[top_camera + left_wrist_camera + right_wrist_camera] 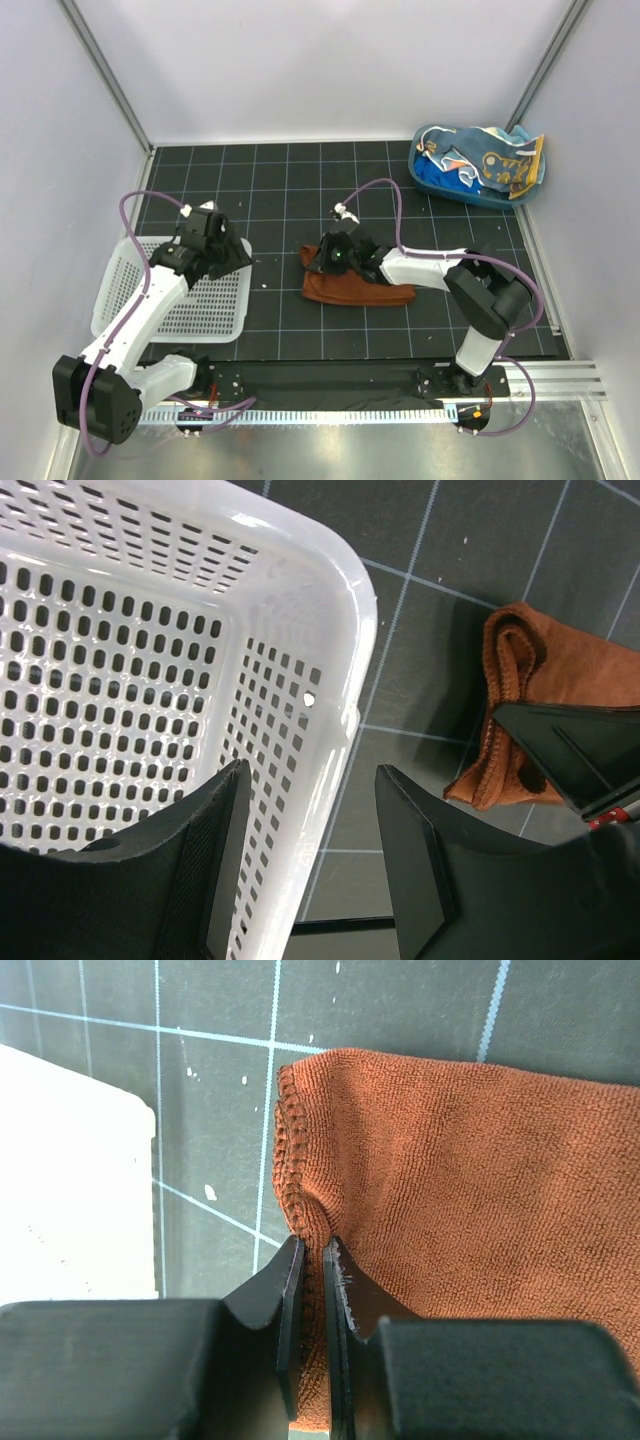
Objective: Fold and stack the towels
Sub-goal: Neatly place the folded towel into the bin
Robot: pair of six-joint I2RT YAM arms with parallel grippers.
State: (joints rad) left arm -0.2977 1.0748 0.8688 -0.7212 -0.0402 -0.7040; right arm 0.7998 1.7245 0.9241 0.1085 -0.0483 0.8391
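Right wrist view has the rust-brown towel lying flat on the black gridded mat, its stitched hem running down the left side. The right gripper pinches that hem near its middle, its jaws nearly together with a ridge of cloth bunched between them. From the top external camera the towel lies folded near the middle of the mat, with the right gripper at its far left end. The left gripper hovers at the right far corner of the white mesh basket, jaws apart, one finger over the inside and one outside; contact cannot be told. Crumpled patterned towels fill the blue tub at the far right corner.
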